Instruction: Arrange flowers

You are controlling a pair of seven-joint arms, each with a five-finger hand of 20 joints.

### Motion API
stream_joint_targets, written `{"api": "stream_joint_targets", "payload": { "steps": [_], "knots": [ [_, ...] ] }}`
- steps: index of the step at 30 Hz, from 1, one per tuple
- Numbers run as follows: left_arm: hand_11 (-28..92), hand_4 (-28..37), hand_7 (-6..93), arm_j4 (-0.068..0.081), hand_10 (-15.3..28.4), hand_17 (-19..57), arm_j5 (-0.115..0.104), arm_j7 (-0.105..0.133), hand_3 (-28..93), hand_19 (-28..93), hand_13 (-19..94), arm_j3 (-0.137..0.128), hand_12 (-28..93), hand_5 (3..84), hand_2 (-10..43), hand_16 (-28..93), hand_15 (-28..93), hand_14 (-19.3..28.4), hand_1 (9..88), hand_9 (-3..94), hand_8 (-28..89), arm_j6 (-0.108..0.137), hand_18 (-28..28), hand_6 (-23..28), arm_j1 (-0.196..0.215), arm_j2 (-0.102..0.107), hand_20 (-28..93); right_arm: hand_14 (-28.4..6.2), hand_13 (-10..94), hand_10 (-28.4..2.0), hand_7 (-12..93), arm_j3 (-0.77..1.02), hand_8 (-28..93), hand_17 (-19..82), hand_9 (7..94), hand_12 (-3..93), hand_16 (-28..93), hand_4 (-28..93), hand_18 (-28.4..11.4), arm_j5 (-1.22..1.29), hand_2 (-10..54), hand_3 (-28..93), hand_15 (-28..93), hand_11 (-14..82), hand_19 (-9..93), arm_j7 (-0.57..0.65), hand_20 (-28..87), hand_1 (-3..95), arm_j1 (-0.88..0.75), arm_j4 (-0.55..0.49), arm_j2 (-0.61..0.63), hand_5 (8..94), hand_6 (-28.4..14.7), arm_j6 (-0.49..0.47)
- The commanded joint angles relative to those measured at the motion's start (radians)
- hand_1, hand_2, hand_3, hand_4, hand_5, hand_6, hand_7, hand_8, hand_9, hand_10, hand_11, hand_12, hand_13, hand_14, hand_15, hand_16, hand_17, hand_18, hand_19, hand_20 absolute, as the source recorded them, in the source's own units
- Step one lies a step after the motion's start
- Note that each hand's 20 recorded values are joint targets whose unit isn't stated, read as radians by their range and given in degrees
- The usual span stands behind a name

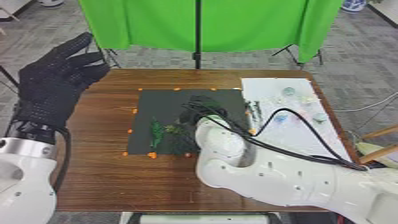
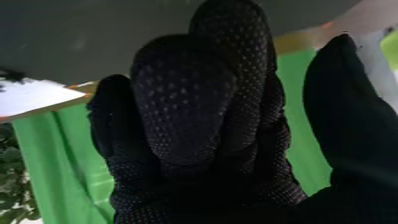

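Note:
In the head view my left hand [image 1: 58,82] is raised over the table's left side, fingers extended. My right hand [image 1: 197,112] is over the dark mat [image 1: 160,102], partly hidden by its wrist and cables. Curled fingers and a thumb show on the right hand [image 2: 191,105] in the right wrist view, with nothing held between them. A green leafy sprig [image 1: 156,132] lies on the mat's left part, beside darker greenery [image 1: 183,142]. Pale flowers [image 1: 289,91] and a bluish one [image 1: 281,118] lie on the white sheet [image 1: 266,90]; thin stems [image 1: 254,110] are near its left edge.
Orange tabs [image 1: 152,155] line the mat's edges on the brown table [image 1: 98,175]. My right forearm and its cables cross the sheet's lower part. Behind the table hangs a green cloth [image 1: 151,25] with a dark pole. Leaves [image 2: 11,170] appear beside the cloth in the right wrist view.

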Motion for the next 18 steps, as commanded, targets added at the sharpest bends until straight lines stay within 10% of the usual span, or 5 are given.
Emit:
{"api": "stream_joint_targets", "payload": {
  "steps": [1,18],
  "knots": [
    [33,-25.5,15.4,-0.003,21.8,-5.2,0.003,-0.007,79,62,26,0.005,12,36.7,8.0,-12,61,28.4,21.8,33.3,-10,0.015,26.3,9.8,0.014,-0.010,28,-5.1,94,-11.0,14,0.047,-11,60,93.7,13.4,14,-23,-19.2,0.063,2.4,71,54,35.1,93,-0.014,14,29.6,-0.061,-0.007,0.059,86.6,-3.6,-0.097],
    [32,-25.4,14.8,0.003,21.6,-5.2,-0.002,0.002,79,62,26,0.009,12,36.8,8.0,-12,61,28.4,21.7,33.5,-9,0.013,26.2,9.8,0.011,-0.003,27,-6.7,94,-12.0,12,0.016,-11,57,93.7,14.7,17,-21,-21.0,0.101,7.0,71,51,32.0,93,-0.030,15,27.4,-0.082,-0.009,0.022,83.2,-4.5,-0.139]
  ]
}}
